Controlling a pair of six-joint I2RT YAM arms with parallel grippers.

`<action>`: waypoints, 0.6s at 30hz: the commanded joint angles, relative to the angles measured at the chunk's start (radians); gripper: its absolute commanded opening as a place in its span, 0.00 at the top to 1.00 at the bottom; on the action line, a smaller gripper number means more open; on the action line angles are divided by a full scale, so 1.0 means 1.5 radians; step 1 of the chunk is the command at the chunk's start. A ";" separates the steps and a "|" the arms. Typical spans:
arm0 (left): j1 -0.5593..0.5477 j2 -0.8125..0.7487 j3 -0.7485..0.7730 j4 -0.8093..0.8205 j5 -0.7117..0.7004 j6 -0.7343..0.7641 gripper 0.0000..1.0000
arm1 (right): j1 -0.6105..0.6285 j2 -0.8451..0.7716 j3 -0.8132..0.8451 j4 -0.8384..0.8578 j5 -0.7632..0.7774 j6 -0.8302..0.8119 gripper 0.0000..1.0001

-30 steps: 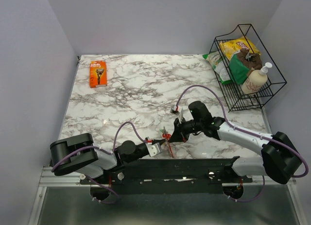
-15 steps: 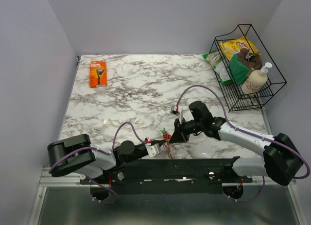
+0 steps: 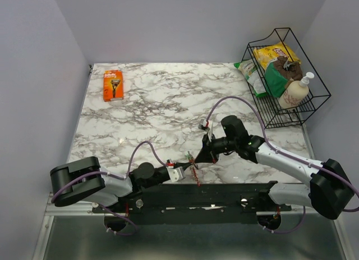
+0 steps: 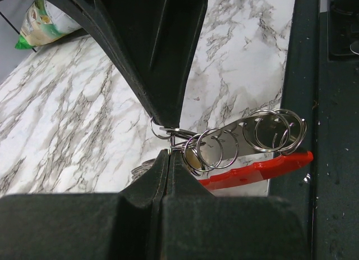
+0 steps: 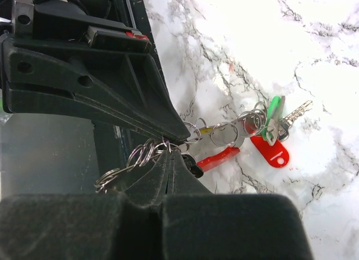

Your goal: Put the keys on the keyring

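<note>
While both arms reach in low over the near edge of the white-and-grey marble table [image 3: 157, 108], I see the two claws meeting tip to tip just ahead of the black base rail [image 3: 224, 194]. My left claw [image 4: 168, 154] is pressed fully together, its tips nipping one of the silver split rings. My right claw [image 5: 168, 154] is also fully closed, with a short chain of the same rings caught at its tips.

Strung from that pinch is the bunch of silvery metal keys with a green head [image 5: 273, 122]. It trails away over the marble with a red curved plastic tag [image 4: 258, 170], whose end in the left wrist view reaches the dark rail at the table's edge.

A small black oblong piece [image 5: 192, 165] sits just beside my right claw's tips, against the red plastic. I cannot tell for certain whether that is the keyring.

Room is tight on the near side, with rail and table edge right beside the work. Beyond the claws the marble runs wide. An orange razor pack [image 3: 113, 85] lies well apart at the far left corner. A black wire basket [image 3: 314, 103] holding snack bags and a pump bottle stands well apart at the far right edge.
</note>
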 commanded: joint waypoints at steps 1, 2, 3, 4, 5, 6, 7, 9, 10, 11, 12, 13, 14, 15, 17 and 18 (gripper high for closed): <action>-0.006 -0.060 -0.152 0.212 0.005 0.000 1.00 | 0.004 0.002 -0.006 0.002 0.006 -0.010 0.99; -0.006 -0.068 -0.153 0.194 0.000 0.001 1.00 | 0.004 -0.007 -0.006 0.003 0.005 -0.010 0.99; -0.005 -0.078 -0.152 0.182 -0.004 0.000 1.00 | 0.004 -0.010 -0.007 0.002 0.004 -0.010 0.99; -0.005 -0.098 -0.153 0.173 -0.007 0.000 1.00 | 0.004 -0.015 -0.006 0.003 0.003 -0.011 0.99; -0.006 -0.109 -0.152 0.154 -0.010 0.000 1.00 | 0.004 -0.021 -0.008 0.002 0.002 -0.011 0.99; -0.005 -0.120 -0.152 0.143 -0.010 0.001 1.00 | 0.004 -0.023 -0.008 0.002 0.001 -0.011 0.99; -0.005 -0.145 -0.152 0.133 -0.009 0.004 1.00 | 0.004 -0.023 -0.008 0.002 0.001 -0.012 0.99; -0.005 -0.174 -0.151 0.099 -0.008 0.006 1.00 | 0.004 -0.018 -0.008 0.002 0.000 -0.013 0.99; -0.005 -0.204 -0.151 0.085 -0.007 0.007 1.00 | 0.004 -0.017 -0.009 0.002 0.000 -0.015 0.99; -0.005 -0.222 -0.151 0.050 -0.006 0.009 1.00 | 0.004 -0.016 -0.008 0.003 -0.003 -0.015 0.99; -0.006 -0.240 -0.146 0.025 -0.006 0.009 1.00 | 0.004 -0.016 -0.008 0.002 -0.004 -0.015 0.99; -0.005 -0.279 -0.144 -0.004 -0.008 0.010 1.00 | 0.004 -0.019 -0.005 0.003 -0.004 -0.013 0.99; -0.005 -0.299 -0.142 -0.058 -0.012 0.012 1.00 | 0.004 -0.022 -0.004 0.003 -0.003 -0.012 0.99; -0.005 -0.321 -0.143 -0.081 -0.015 0.013 1.00 | 0.004 -0.027 -0.001 0.003 0.001 -0.011 0.99; -0.005 -0.388 -0.147 -0.152 -0.023 0.022 1.00 | 0.004 -0.045 0.002 0.001 0.006 -0.011 0.99; -0.005 -0.412 -0.141 -0.189 -0.044 0.027 1.00 | 0.004 -0.052 0.003 0.001 0.015 -0.011 0.99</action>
